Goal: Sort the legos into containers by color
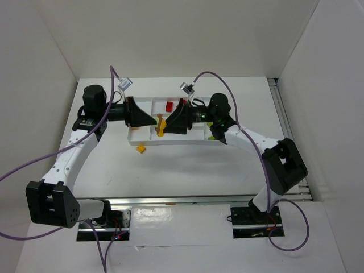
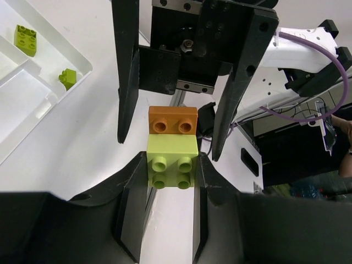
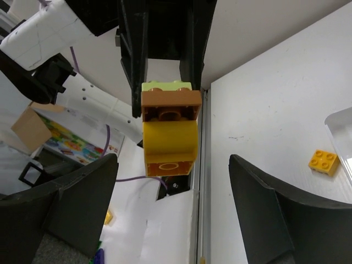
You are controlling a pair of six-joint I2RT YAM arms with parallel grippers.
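My left gripper [image 2: 171, 175] is shut on a light green lego [image 2: 171, 165] that has an orange lego [image 2: 172, 120] stuck to it. In the right wrist view a yellow lego [image 3: 169, 144] hangs on the same stack, below the orange one [image 3: 170, 104]. My right gripper [image 3: 173, 181] is wide open and faces the stack, with its fingers [image 2: 127, 71] on either side and apart from it. In the top view both grippers, left [image 1: 152, 120] and right [image 1: 169, 122], meet over the white tray [image 1: 196, 138] with the stack [image 1: 160, 126] between them.
A red lego [image 1: 169, 106] lies in the tray's far slot. Two green legos [image 2: 26, 39] [image 2: 67, 78] lie in tray sections. A loose yellow lego [image 1: 140, 149] sits on the table in front of the tray, also in the right wrist view [image 3: 323, 161].
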